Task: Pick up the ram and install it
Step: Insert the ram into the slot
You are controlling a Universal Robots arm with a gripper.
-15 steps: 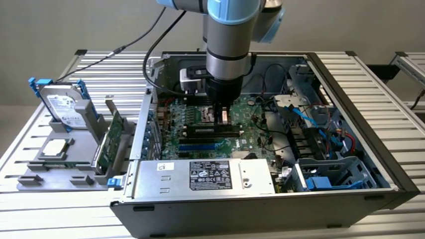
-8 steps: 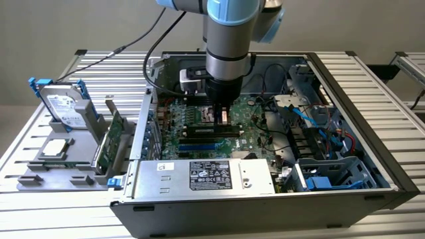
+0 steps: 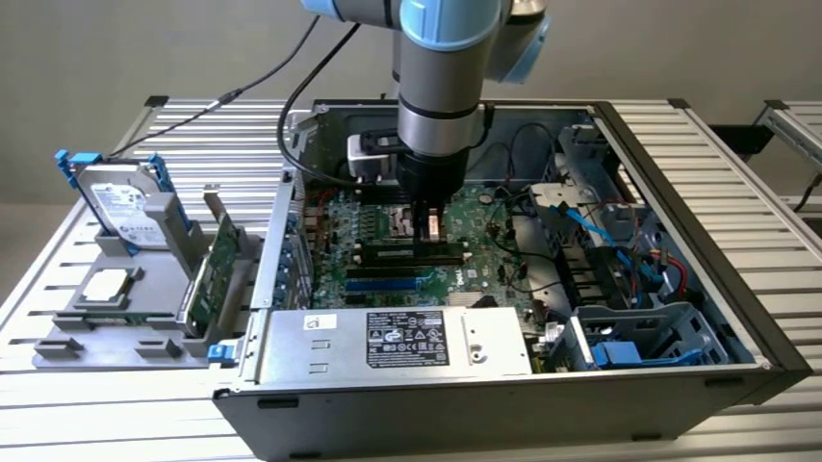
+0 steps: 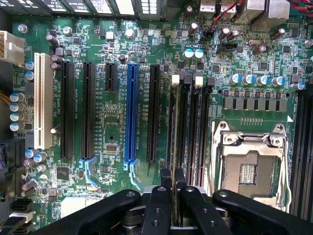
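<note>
My gripper (image 3: 430, 229) hangs straight down inside the open computer case, over the motherboard (image 3: 385, 279). In the wrist view its black fingers (image 4: 161, 196) are pressed together on the ram (image 4: 175, 208), a thin stick seen edge-on between them. The gripper (image 4: 174, 177) is shut on it. The ram (image 3: 433, 227) stands just above the row of black memory slots (image 4: 193, 127), in line with the slot closest to the long black expansion slots. I cannot tell whether its lower edge touches the slot. The memory slots (image 3: 411, 255) lie under the fingers.
A bare CPU socket (image 4: 249, 169) sits beside the memory slots, and a blue slot (image 4: 131, 112) and a white slot (image 4: 43, 98) lie further off. The power supply (image 3: 398, 342) fills the case's front. Cables (image 3: 603, 241) crowd its right. A grey holder with a hard drive (image 3: 122, 207) and an expansion card (image 3: 218, 260) stands outside.
</note>
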